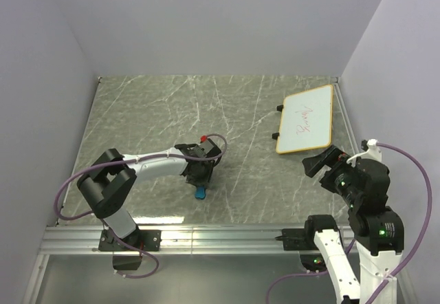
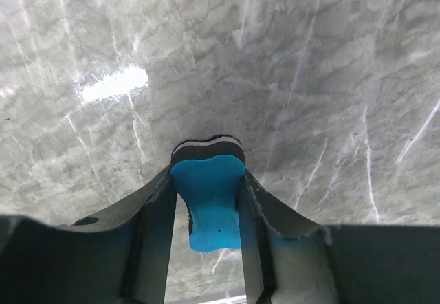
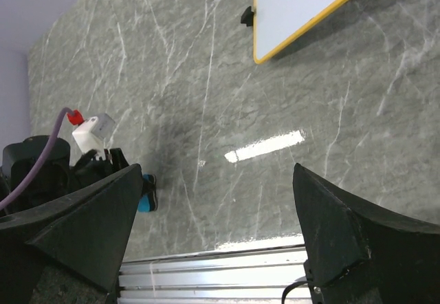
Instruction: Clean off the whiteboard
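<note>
Left hand clamps blue eraser; right hand wide open.

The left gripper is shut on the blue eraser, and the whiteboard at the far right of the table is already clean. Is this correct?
Not quite: the whiteboard is not clean; the top external view shows red scribble on it. The left gripper is indeed shut on the blue eraser.

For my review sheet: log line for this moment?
left tool: shut on blue eraser | right tool: open, empty | whiteboard: red scribble present
</note>
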Controlling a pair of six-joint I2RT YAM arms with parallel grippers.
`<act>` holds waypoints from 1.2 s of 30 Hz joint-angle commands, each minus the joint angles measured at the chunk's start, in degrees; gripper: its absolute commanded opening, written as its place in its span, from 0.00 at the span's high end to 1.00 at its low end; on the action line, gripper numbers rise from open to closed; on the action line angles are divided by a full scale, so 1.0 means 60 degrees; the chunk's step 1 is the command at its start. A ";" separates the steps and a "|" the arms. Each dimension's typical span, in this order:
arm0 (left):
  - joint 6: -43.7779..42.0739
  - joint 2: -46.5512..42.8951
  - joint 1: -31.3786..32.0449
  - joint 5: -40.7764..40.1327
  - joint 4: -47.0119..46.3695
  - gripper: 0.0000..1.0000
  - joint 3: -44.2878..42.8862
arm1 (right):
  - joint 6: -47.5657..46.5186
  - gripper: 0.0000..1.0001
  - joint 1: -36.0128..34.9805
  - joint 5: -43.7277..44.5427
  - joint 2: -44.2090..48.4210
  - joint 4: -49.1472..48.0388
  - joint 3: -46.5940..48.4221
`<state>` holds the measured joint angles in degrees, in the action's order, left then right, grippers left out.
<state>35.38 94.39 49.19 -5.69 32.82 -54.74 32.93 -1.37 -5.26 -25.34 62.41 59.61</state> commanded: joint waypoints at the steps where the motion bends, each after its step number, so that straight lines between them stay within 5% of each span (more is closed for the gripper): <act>1: 0.0183 0.0440 0.0137 -0.0251 -0.0182 0.73 -0.0002 | -0.0258 0.03 -0.0051 0.0202 0.0034 -0.0031 0.0231; 2: 0.0183 0.0484 0.0151 -0.0267 -0.0138 0.87 0.0026 | -0.0244 0.03 -0.0051 0.0217 0.0005 -0.0118 0.0187; 4: 0.0183 0.0528 0.0166 -0.0296 -0.0065 0.99 0.0027 | -0.0156 0.03 -0.0051 0.0232 -0.0111 -0.0264 0.0113; 9: -0.0036 0.0411 0.0181 -0.0193 0.0300 1.00 -0.0628 | 0.0253 0.03 -0.0036 0.0158 -0.1851 -0.0954 0.0580; 15: -0.1002 0.0498 0.0137 -0.0369 0.1633 1.00 -0.3276 | 0.0371 0.04 0.0184 0.0641 -0.4884 -0.0953 0.3565; 22: -0.2041 0.1523 -0.0624 0.0567 0.2762 1.00 -0.6181 | 0.0182 0.07 0.1983 0.0568 -0.8369 -0.0735 0.5780; 27: -0.2628 0.2328 -0.1444 0.1254 0.3173 1.00 -0.7894 | 0.0211 0.10 0.3053 -0.0016 -0.9485 -0.1157 0.5944; 36: -0.2176 0.3135 -0.2060 0.3028 0.2544 1.00 -0.8499 | -0.0375 0.14 0.3260 -0.0691 -1.0789 -0.2417 0.5065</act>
<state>22.17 112.73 36.05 6.90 48.80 -103.13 32.91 17.69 -6.68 -89.62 52.99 90.98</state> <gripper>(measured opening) 0.413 0.861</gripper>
